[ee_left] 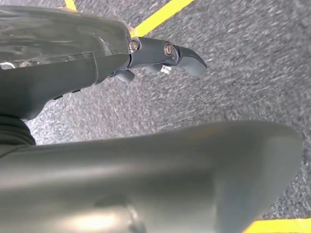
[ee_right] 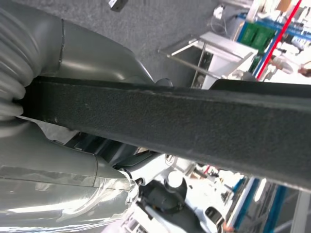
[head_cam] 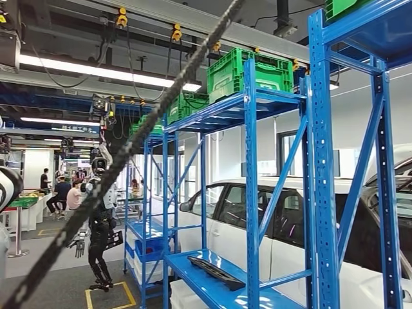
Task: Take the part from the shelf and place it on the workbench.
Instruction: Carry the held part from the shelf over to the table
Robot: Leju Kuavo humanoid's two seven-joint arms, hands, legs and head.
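A long black textured part (ee_right: pixel 190 126) runs across my right hand (ee_right: pixel 62 189), which grips it between the grey thumb (ee_right: pixel 95 63) and the fingers underneath. My left hand (ee_left: pixel 66 63) hangs over the grey floor, its dark fingers (ee_left: pixel 183 58) spread away from the thumb and nothing in it. In the head view another long black part (head_cam: pixel 216 271) lies on the lower board of the blue shelf (head_cam: pixel 250 193) ahead on the right. A dark textured strip (head_cam: pixel 121 154) cuts slantwise through that view, close to the camera; what it is I cannot tell.
Green crates (head_cam: pixel 250 74) sit on top of the blue shelves. Behind them stands a white car (head_cam: pixel 228 219). Another humanoid robot (head_cam: pixel 100 225) stands at the left, with people at tables (head_cam: pixel 60 193) beyond it. Yellow lines (ee_left: pixel 161 14) mark the floor.
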